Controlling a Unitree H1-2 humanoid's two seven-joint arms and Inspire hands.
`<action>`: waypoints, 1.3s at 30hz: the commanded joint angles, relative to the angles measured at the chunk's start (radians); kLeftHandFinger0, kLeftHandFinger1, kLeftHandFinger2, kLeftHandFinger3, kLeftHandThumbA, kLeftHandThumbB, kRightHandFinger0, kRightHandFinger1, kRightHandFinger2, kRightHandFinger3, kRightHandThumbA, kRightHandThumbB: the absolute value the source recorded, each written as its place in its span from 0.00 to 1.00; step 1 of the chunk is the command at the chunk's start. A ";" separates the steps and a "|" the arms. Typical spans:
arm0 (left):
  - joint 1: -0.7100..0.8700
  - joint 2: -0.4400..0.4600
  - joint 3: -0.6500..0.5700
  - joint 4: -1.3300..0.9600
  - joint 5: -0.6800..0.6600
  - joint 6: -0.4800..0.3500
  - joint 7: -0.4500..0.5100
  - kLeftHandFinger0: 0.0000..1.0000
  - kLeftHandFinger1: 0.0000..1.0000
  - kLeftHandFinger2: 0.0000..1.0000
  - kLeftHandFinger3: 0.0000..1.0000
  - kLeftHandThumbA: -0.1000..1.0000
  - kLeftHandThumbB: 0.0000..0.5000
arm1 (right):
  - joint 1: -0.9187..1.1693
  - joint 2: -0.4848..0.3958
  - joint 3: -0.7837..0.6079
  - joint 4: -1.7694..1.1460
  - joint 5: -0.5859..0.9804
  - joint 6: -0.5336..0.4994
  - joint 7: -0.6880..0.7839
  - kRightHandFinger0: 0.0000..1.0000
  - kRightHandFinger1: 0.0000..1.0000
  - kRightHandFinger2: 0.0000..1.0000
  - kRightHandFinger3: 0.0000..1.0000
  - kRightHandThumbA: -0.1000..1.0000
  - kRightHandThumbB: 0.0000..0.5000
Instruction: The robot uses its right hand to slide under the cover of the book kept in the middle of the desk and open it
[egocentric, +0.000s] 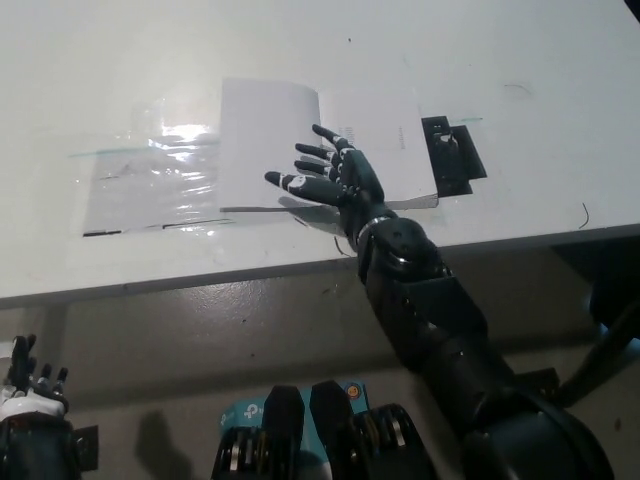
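Observation:
A white book (385, 130) lies open in the middle of the white desk (120, 60), its cover (262, 140) folded flat to the left. My black right hand (335, 180) is open, fingers spread, and rests over the book's near edge, fingertips on the turned cover. The black right arm comes up from the bottom right. My white left hand (25, 385) rests below the desk at the lower left, fingers pointing up.
A clear shiny plastic sheet (155, 185) is taped to the desk left of the book. A small black object (450, 152) lies right of the book. The desk's front edge (200, 280) runs across the picture's middle, with floor below.

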 joint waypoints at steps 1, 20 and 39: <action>-0.021 0.018 -0.008 -0.014 0.012 0.002 0.023 1.00 1.00 1.00 1.00 1.00 0.00 | -0.039 0.016 0.034 0.045 -0.072 -0.045 0.038 0.73 0.73 0.74 0.92 1.00 0.42; -0.006 0.012 0.003 -0.011 0.010 -0.006 0.009 1.00 1.00 1.00 1.00 1.00 0.00 | -0.022 0.016 -0.013 -0.039 -0.070 -0.013 0.054 0.72 0.75 0.78 0.93 1.00 0.41; 0.009 -0.004 0.023 0.002 -0.002 -0.019 -0.003 1.00 1.00 1.00 1.00 1.00 0.00 | 0.060 0.045 -0.363 -0.705 0.237 0.391 -0.003 0.80 0.78 0.82 0.97 1.00 0.34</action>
